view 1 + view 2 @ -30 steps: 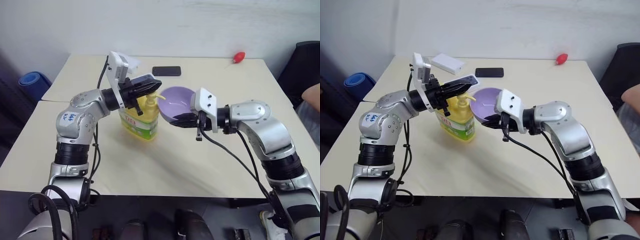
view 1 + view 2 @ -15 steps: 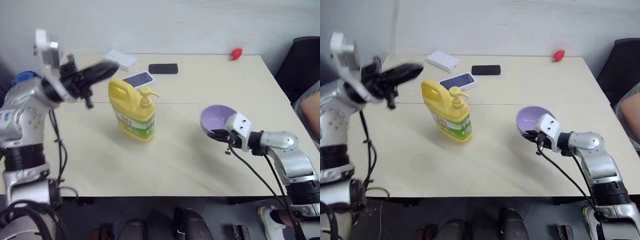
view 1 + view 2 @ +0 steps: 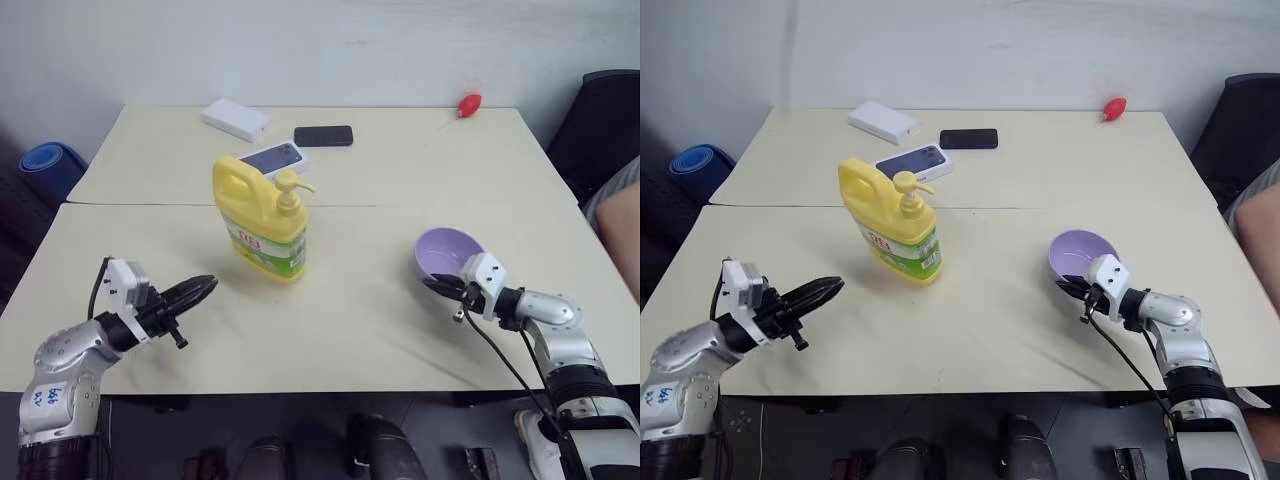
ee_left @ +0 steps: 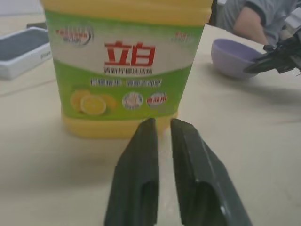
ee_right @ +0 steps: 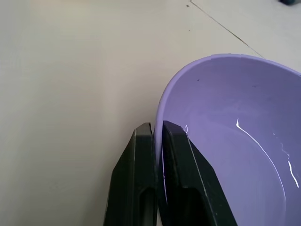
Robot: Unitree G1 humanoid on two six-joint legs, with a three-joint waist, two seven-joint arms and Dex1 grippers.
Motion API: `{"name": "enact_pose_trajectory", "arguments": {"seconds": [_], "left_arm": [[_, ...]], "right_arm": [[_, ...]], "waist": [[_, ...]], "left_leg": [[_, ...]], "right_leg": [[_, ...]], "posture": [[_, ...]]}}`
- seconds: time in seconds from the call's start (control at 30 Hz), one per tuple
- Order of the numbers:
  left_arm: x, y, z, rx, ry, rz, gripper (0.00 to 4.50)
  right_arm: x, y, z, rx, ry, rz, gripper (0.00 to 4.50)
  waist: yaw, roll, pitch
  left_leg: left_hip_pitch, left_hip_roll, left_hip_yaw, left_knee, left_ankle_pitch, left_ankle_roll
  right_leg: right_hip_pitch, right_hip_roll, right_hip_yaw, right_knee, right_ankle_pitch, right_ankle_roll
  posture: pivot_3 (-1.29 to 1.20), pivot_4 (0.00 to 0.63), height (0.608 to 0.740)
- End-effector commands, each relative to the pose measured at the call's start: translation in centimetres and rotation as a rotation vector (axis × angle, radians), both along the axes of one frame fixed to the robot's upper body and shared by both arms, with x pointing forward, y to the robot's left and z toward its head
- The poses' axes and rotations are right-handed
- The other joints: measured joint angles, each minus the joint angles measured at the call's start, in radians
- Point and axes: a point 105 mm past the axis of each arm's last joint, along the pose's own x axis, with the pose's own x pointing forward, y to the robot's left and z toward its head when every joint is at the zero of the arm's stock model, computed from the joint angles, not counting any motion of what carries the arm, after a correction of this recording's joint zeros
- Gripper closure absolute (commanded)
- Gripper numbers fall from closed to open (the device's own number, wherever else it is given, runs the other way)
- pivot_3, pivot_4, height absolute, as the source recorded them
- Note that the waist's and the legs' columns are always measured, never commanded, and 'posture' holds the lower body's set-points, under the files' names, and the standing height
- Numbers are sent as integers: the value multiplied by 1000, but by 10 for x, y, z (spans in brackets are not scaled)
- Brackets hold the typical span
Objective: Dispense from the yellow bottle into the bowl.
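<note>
Pinching the near rim of the bowl point(image 5: 225, 141), the right gripper point(image 5: 158, 128) has 1 finger outside the wall and 1 inside, the 2 pressed almost together with only the thin lavender edge between them. In the head views that gripper point(image 3: 447, 290) sits at the bowl's near side, on the right part of the table point(image 3: 400, 170), with the bowl resting on the tabletop. Thin pale streaks show on the bowl's inner wall in the right wrist view; I cannot tell if they are dispensed liquid or only glints.

The left gripper point(image 4: 161, 126) holds nothing: its 2 fingers stand a narrow slit apart, pointing at the lower front of the yellow bottle point(image 4: 124, 61) but clear of it. From the head it hovers low near the front left of the table point(image 3: 196, 290), well apart from the bottle.

The yellow bottle point(image 3: 262, 218) stands upright mid-table, pump spout aimed toward the right, and the bowl point(image 3: 447, 252) lies well away from it, not under the spout. Behind the bottle lie a phone in a white tray point(image 3: 272, 157), a black phone point(image 3: 323, 135), a white box point(image 3: 234, 118) and a small red object point(image 3: 468, 104).

By my reading, either the pumping is over and the arms are parked, or bowl and spout must be brought together again; the frames do not settle which.
</note>
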Motion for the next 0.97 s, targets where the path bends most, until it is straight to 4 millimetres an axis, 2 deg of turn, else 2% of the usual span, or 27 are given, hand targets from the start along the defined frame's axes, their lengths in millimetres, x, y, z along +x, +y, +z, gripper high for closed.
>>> {"name": "enact_pose_trajectory", "arguments": {"seconds": [0.03,0.1,0.17,0.27,0.33,0.43,0.5,0.6,0.73,0.83,0.97], "left_arm": [[-8,3,-8,7,18,20,2776],[-12,4,-15,40,27,30,2101],[-20,8,-24,114,34,33,1509],[-28,13,-24,119,25,70,524],[-34,16,-26,153,32,84,2],[-37,25,-27,154,20,174,0],[-40,32,-34,169,35,224,0],[-48,31,-48,222,54,214,0],[-56,32,-65,280,79,218,0],[-58,32,-70,290,76,225,0],[-51,26,-66,279,40,228,0]], "right_arm": [[-1,-3,16,46,-74,8,3262],[-4,-8,27,50,-131,14,2521],[-11,-11,48,74,-225,31,1856],[-31,-10,62,48,-280,105,749],[-49,-4,69,101,-280,132,84],[-79,10,66,134,-246,177,32],[-97,16,56,163,-197,165,32],[-114,15,32,152,-132,117,32],[-117,5,13,135,-132,12,32],[-114,1,11,142,-157,-43,32],[-110,-1,14,169,-188,-99,32]], "waist": [[-1,0,0],[0,0,0],[0,1,0],[3,1,0],[6,1,0],[11,1,0],[22,2,0],[25,1,0],[25,1,0],[24,1,0],[24,1,0]], "left_leg": [[0,0,0,0,0,0],[0,0,0,0,0,0],[0,0,0,0,0,0],[0,-1,0,-3,-1,1],[0,-1,-1,-3,-1,1],[2,0,-1,-5,-1,1],[3,-1,-1,-7,-1,1],[4,-1,0,-7,-1,2],[5,-2,0,-7,-2,3],[5,-2,1,-8,-2,3],[5,-2,1,-8,-2,3]], "right_leg": [[0,0,0,0,0,0],[0,0,0,0,0,0],[0,-1,0,0,0,0],[0,-2,0,-1,0,0],[0,-2,-1,-2,0,0],[1,-2,-1,-3,0,0],[2,-3,-1,-4,0,0],[2,-4,0,-6,0,0],[2,-4,0,-6,0,-1],[1,-4,0,-6,0,-1],[1,-4,0,-6,-1,-1]], "posture": [[0,150,740],[0,150,740],[0,150,740],[0,150,740],[0,150,740],[0,150,740],[0,150,740],[0,150,740],[0,150,740],[0,150,740],[0,150,740]]}}
